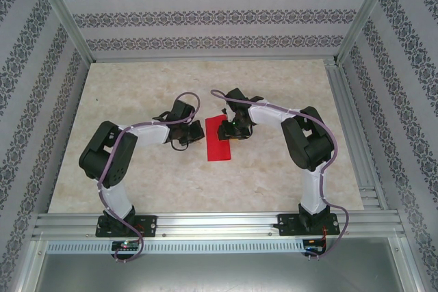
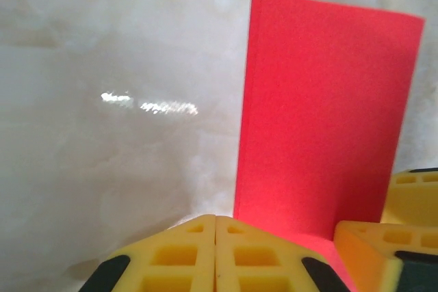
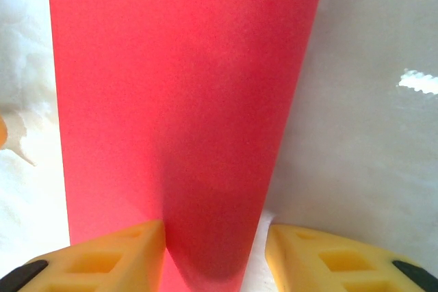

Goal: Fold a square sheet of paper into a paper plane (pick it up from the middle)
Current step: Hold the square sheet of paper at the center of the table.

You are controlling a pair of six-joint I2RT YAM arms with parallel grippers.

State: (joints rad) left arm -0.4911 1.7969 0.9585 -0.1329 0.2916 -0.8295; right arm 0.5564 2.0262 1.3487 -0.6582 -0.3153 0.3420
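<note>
The square sheet of paper [image 1: 219, 147] [image 2: 321, 114] [image 3: 185, 87] lies mid-table, folded over into a double-layered red rectangle that runs near to far. Its near end rests flat on the pale marbled table [image 1: 137, 169]. Farther along, the left gripper [image 1: 195, 133] [image 2: 215, 258] sits just beside the paper's left edge, with its yellow fingers pressed together. About level with the left gripper, the right gripper [image 1: 236, 126] [image 3: 215, 251] hangs over the paper, fingers [image 3: 102, 258] spread with the red strip passing between them. Whether they touch the paper cannot be told.
</note>
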